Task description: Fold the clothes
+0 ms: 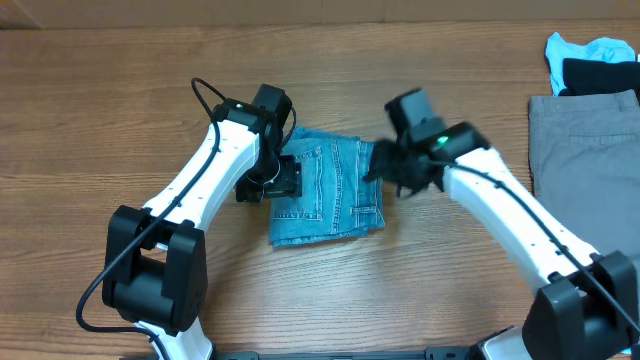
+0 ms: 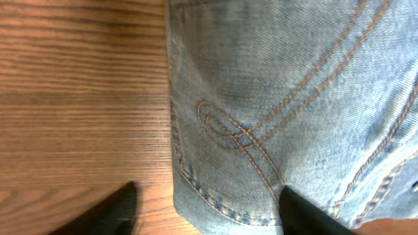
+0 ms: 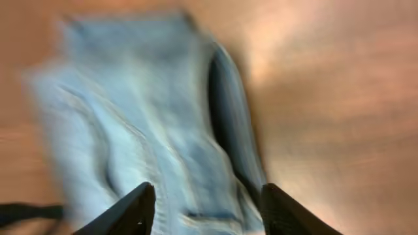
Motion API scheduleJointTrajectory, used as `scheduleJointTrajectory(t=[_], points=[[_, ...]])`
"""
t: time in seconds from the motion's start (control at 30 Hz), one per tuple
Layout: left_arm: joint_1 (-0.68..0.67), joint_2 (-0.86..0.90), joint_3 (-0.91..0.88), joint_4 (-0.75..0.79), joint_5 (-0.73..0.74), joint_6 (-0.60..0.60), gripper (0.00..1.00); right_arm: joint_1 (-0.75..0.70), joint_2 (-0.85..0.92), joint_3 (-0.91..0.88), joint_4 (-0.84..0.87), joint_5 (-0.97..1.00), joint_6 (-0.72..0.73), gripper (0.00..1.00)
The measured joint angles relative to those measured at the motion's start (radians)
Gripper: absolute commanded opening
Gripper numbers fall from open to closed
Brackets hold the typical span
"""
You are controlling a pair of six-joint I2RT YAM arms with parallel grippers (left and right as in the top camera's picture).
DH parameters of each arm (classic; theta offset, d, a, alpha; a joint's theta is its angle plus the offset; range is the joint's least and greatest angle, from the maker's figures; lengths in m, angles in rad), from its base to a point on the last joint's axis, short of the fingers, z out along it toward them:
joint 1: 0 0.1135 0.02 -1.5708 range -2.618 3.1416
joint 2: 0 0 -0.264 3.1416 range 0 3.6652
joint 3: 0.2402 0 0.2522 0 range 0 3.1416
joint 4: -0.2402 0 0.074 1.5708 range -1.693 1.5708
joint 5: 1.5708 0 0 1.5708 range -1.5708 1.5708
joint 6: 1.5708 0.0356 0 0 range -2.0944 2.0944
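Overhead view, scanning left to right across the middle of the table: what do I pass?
First the left tool → folded light blue denim jeans → right tool → flat grey cloth garment.

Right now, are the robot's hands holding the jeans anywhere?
No, nothing is held. The left gripper is open, one finger on each side of the edge of the jeans. The right gripper is open too, over the jeans, though that view is blurry.
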Motion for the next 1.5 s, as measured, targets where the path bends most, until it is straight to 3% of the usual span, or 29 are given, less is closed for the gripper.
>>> scheduleJointTrajectory(t=[0.03,0.07,0.17,0.47,0.63,0.67,0.7,0.93,1.0,1.07,1.1,1.13,1.17,1.2,1.37,1.5], points=[[0.000,0.000,0.000,0.001,0.001,0.006,0.35,-0.008,-0.004,0.008,0.039,-0.024,-0.021,0.13],[0.000,0.000,0.000,0.003,0.002,0.008,0.17,-0.012,-0.006,0.010,0.069,-0.043,-0.031,0.05],[-0.009,0.000,0.000,0.009,0.004,0.024,0.04,-0.012,-0.003,0.015,0.143,-0.102,-0.068,0.04],[-0.074,0.001,-0.103,0.117,0.048,0.032,0.06,-0.012,0.183,0.018,0.253,-0.195,-0.090,0.04],[-0.077,0.002,-0.206,0.197,0.065,0.034,0.20,-0.016,0.294,0.019,0.281,-0.232,-0.093,0.04],[-0.077,0.002,-0.225,0.204,0.064,0.032,0.18,-0.023,0.317,0.020,0.286,-0.240,-0.093,0.04],[-0.076,0.002,-0.239,0.209,0.064,0.033,0.06,-0.033,0.341,0.020,0.287,-0.250,-0.093,0.04],[-0.077,0.002,-0.276,0.211,0.023,0.013,0.04,-0.093,0.378,0.029,0.258,-0.308,-0.094,0.04],[-0.077,0.002,-0.274,0.198,0.008,0.008,0.04,-0.112,0.370,0.029,0.240,-0.306,-0.094,0.08],[-0.077,-0.002,-0.262,0.165,-0.009,0.008,0.04,-0.131,0.340,0.029,0.217,-0.288,-0.097,0.26],[-0.077,-0.006,-0.258,0.158,-0.013,0.008,0.06,-0.140,0.318,0.029,0.206,-0.273,-0.100,0.41],[-0.077,-0.012,-0.252,0.146,-0.022,0.007,0.15,-0.148,0.294,0.028,0.195,-0.262,-0.103,0.51],[-0.077,-0.021,-0.247,0.137,-0.030,0.006,0.67,-0.159,0.249,0.027,0.172,-0.245,-0.103,0.62],[-0.077,-0.034,-0.240,0.135,-0.038,0.002,1.00,-0.163,0.219,0.027,0.158,-0.238,-0.105,0.73],[-0.077,-0.115,-0.201,0.136,-0.087,0.005,1.00,-0.170,-0.042,0.028,0.057,-0.216,-0.103,1.00],[-0.051,-0.127,-0.193,0.177,-0.098,0.002,1.00,-0.169,-0.188,0.029,-0.069,-0.214,-0.104,1.00]])
